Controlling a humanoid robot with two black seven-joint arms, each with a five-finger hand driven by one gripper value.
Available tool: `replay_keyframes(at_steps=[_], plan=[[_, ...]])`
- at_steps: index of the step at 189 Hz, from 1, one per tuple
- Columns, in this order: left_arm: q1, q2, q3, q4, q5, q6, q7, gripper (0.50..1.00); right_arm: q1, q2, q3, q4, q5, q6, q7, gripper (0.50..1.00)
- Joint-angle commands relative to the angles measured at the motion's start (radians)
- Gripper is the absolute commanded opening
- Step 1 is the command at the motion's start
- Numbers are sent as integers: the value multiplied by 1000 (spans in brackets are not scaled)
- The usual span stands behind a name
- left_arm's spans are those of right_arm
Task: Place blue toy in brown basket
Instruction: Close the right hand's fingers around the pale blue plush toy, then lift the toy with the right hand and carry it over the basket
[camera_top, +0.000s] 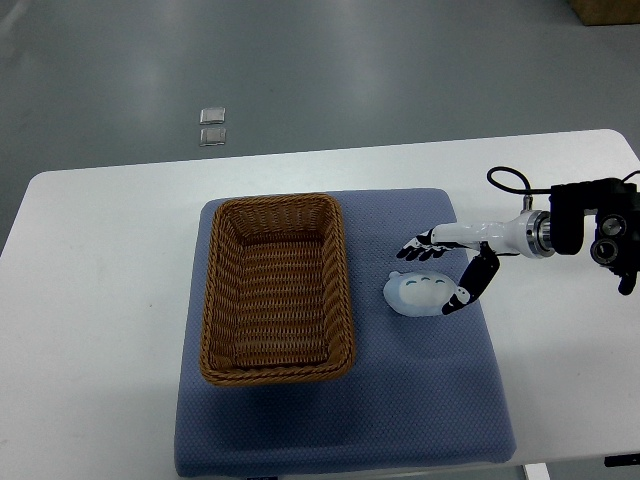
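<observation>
Our right hand (447, 270), fingers spread and empty, brackets the blue toy (418, 294); a shallow grasp could squeeze it toward the brown basket (276, 290).

The right arm (590, 228) runs off the picture's right edge, so only its wrist and a black housing show. Whether the right hand's (450, 262) thumb touches the toy (418, 294) is unclear: the two overlap at the toy's right end. The toy's underside is hidden against the mat (430, 400). The mat's front edge lies just above the bottom edge. A brown box (606, 10) at the top right corner is mostly out of frame. Two small clear squares (211, 126) on the floor are too small to identify.
</observation>
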Motion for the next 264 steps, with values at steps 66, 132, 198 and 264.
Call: replay_keyframes(at_steps=[66, 132, 198, 264], plan=[[0, 0, 0, 1, 0, 0, 0, 1000, -72, 46, 34, -46, -53, -26, 17, 905], [0, 0, -1, 9, 0, 0, 0, 1000, -104, 80, 34, -92, -122, -75, 42, 525], [0, 0, -3, 9, -1, 0, 0, 1000, 128, 0, 97, -15, 2, 25, 43, 500], [0, 0, 0, 12, -1, 2, 0, 1000, 319, 287, 19, -103, 125, 11, 42, 500]])
